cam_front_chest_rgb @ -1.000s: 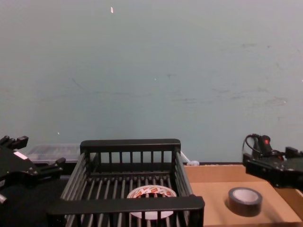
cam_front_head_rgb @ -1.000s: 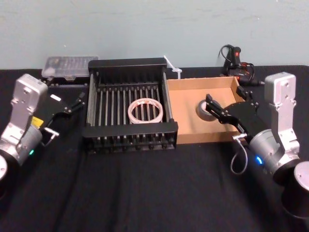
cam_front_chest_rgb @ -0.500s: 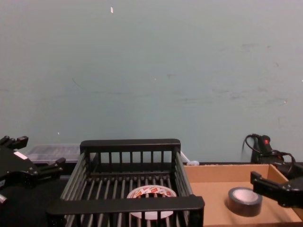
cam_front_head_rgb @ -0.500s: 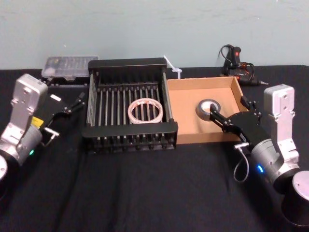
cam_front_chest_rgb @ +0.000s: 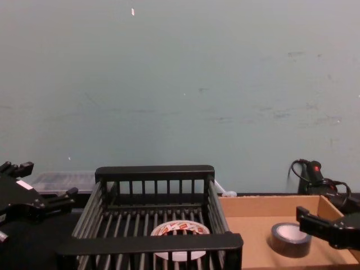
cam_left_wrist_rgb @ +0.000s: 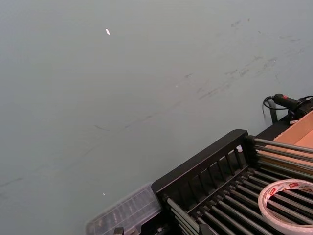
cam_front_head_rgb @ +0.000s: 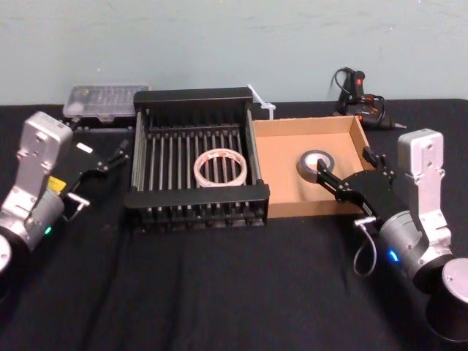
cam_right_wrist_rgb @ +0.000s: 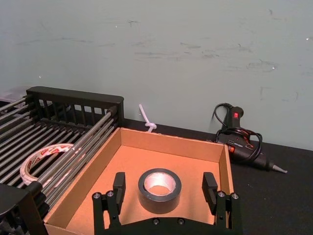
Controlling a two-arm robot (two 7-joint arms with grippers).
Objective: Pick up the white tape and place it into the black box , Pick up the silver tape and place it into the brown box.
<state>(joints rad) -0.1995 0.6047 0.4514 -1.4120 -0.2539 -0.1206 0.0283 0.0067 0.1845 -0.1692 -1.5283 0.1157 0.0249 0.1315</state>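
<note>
The white tape [cam_front_head_rgb: 219,167] [cam_left_wrist_rgb: 264,199] [cam_right_wrist_rgb: 29,164] [cam_front_chest_rgb: 180,229] lies flat on the barred bottom of the black box [cam_front_head_rgb: 196,197] [cam_front_chest_rgb: 152,243]. To its right, the silver tape [cam_front_head_rgb: 316,162] [cam_right_wrist_rgb: 159,203] [cam_front_chest_rgb: 287,240] rests on the floor of the brown box [cam_front_head_rgb: 281,142] [cam_right_wrist_rgb: 171,144]. My right gripper [cam_front_head_rgb: 342,167] [cam_right_wrist_rgb: 164,185] [cam_front_chest_rgb: 332,228] is open at the box's near right side. Its fingers [cam_right_wrist_rgb: 119,183] stand above and to the right of the roll without touching it. My left gripper [cam_front_head_rgb: 102,175] [cam_front_chest_rgb: 42,183] is open, parked left of the black box.
A clear plastic parts case [cam_front_head_rgb: 106,99] sits at the back left. A glue gun [cam_front_head_rgb: 358,91] [cam_right_wrist_rgb: 242,142] with a coiled cord lies behind the brown box. A white zip tie [cam_front_head_rgb: 259,102] lies between the boxes at the back. Black cloth covers the table.
My right gripper has come lower near the silver tape. The roll stays on the box floor. The left arm is still.
</note>
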